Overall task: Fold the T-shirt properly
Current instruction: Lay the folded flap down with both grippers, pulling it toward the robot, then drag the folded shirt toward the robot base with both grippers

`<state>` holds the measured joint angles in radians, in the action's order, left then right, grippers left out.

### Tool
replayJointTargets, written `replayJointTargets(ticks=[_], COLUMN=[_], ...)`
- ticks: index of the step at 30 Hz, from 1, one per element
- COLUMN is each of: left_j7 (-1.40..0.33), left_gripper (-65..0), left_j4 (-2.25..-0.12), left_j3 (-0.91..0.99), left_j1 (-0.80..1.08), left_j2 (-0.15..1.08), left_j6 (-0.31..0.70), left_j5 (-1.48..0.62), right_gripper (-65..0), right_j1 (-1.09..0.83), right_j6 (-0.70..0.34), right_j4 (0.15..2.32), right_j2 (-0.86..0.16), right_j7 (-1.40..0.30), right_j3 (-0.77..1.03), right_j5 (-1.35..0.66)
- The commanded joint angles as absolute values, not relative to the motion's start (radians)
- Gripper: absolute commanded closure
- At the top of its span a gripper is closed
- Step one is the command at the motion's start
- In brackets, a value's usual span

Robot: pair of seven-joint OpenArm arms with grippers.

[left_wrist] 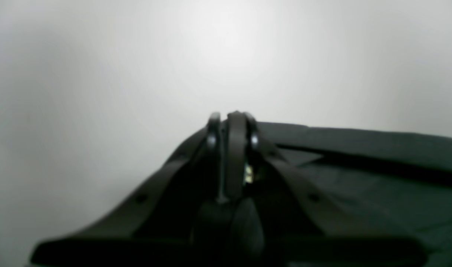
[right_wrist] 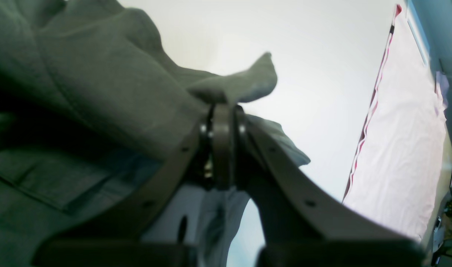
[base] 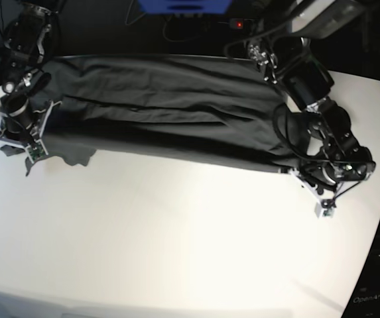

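We've got the T-shirt [base: 170,112] stretched long across the far half of the white table [base: 176,232] — the right gripper [right_wrist: 223,111] pinched tight on a bunched corner at one end, the left gripper [left_wrist: 233,122] closed at the hem edge of the other, though its bite there is hard to confirm. Our worry is an uneven pull: if one thin pinch slips, that end drops and the fold skews.

The plain dark charcoal-grey T-shirt [base: 170,112] lies on a white table [base: 176,232]; both arms are black.

Bright overhead glare, blurred wrist views
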<state>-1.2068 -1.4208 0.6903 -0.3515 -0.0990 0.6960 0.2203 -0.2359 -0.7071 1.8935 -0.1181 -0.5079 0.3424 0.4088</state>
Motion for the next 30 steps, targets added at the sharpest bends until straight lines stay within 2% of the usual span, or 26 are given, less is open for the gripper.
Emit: replayJointTargets(ticks=[1,7,14,30], left_j7=[-1.207,-1.293,-1.394,-1.396], left_gripper=[-3.6,-3.6,-3.6,-3.6], left_j4=[-1.440,-1.492,-1.558,-1.630], left_j3=[0.687,0.690,0.688,0.684], left_j1=[-0.374,-0.357,-0.352,-0.351], left_j2=[-0.091,-0.077,-0.071,-0.079], left_j6=[0.698,0.698,0.698,0.698], left_j5=[0.213,0.213,0.213,0.213], right_gripper=[-0.7,-0.7,-0.7,-0.7], right_j1=[-0.228,-0.228,-0.234,-0.303], right_j6=[-0.698,-0.698,-0.698,-0.698], right_j4=[1.913,1.917,1.917,1.919], right_j2=[-0.128,-0.111,-0.094,-0.099], right_j7=[-0.495,-0.490,-0.404,-0.306], right_j3=[0.346,0.348,0.377,0.472], right_j5=[0.407,0.406,0.409,0.409])
